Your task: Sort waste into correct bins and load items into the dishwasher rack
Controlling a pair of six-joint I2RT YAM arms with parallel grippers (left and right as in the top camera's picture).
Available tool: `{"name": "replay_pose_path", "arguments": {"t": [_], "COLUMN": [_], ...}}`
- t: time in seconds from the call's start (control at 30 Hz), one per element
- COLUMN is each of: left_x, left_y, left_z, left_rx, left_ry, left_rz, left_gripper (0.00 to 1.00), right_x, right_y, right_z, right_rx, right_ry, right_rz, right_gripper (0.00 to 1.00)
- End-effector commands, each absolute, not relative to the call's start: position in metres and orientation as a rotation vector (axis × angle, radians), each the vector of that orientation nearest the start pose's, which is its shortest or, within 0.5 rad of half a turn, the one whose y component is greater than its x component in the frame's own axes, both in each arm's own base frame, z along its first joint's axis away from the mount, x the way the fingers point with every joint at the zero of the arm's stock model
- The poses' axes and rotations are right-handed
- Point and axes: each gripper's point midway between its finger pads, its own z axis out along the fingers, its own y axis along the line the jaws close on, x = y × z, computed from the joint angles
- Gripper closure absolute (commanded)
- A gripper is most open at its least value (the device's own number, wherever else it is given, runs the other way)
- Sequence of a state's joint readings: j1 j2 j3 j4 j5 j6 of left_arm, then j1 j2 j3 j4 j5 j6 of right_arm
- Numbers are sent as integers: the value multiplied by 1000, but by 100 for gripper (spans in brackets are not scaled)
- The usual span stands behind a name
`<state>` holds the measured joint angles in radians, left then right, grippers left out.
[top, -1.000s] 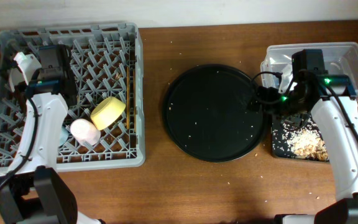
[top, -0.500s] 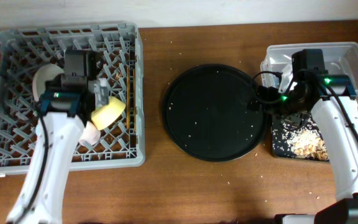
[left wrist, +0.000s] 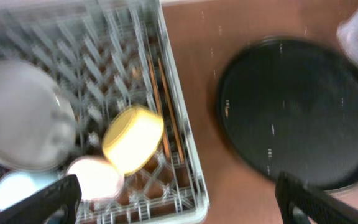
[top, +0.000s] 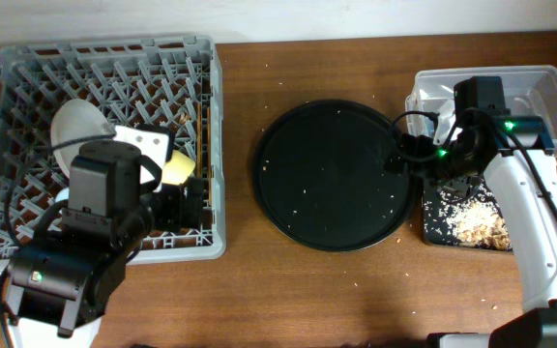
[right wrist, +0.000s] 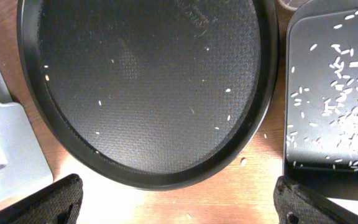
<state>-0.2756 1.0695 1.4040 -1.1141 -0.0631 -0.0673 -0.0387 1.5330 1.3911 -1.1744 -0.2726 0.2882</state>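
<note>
The grey dishwasher rack (top: 27, 68) holds the pale plate (top: 77, 130), which leans among the pegs, and the yellow bowl (top: 178, 170). In the left wrist view the plate (left wrist: 20, 118), yellow bowl (left wrist: 132, 138), pink cup (left wrist: 95, 177) and blue cup (left wrist: 14, 186) lie together in the rack. My left gripper (left wrist: 179, 205) hangs open and empty above the rack's front right corner. My right gripper (right wrist: 179, 205) is open and empty over the table, between the round tray and the shallow black bin (right wrist: 328, 93). Beige food scraps (top: 477, 222) lie in that bin.
A large round black tray (top: 332, 174) dotted with crumbs sits mid-table. The clear plastic tub (top: 549, 87) stands at the far right, partly under my right arm. My left arm covers the rack's front part. Crumbs are scattered on the brown table.
My left gripper has opened and let go of the plate, which now rests in the rack. The left arm pulled back toward the rack's front right. The right arm has not moved.
</note>
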Motion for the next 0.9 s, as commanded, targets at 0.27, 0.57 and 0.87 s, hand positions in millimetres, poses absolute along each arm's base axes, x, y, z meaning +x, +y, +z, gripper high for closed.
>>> {"name": "replay_pose_path", "arguments": {"t": [0.27, 0.57, 0.87], "left_x": [274, 235, 246], "left_y": [-49, -23, -20], "left_z": [327, 238, 170], "left_rx": [162, 87, 75], "left_ry": [1881, 1584, 1592], "left_rz": [-98, -85, -73], "left_gripper": [1, 1, 1], "right_x": [325, 325, 325], "right_y": [34, 34, 34], "right_z": [173, 173, 173], "right_rx": [425, 425, 425], "right_ry": [2850, 2850, 2850], "right_rz": [447, 447, 447], "right_gripper": [2, 2, 2]}}
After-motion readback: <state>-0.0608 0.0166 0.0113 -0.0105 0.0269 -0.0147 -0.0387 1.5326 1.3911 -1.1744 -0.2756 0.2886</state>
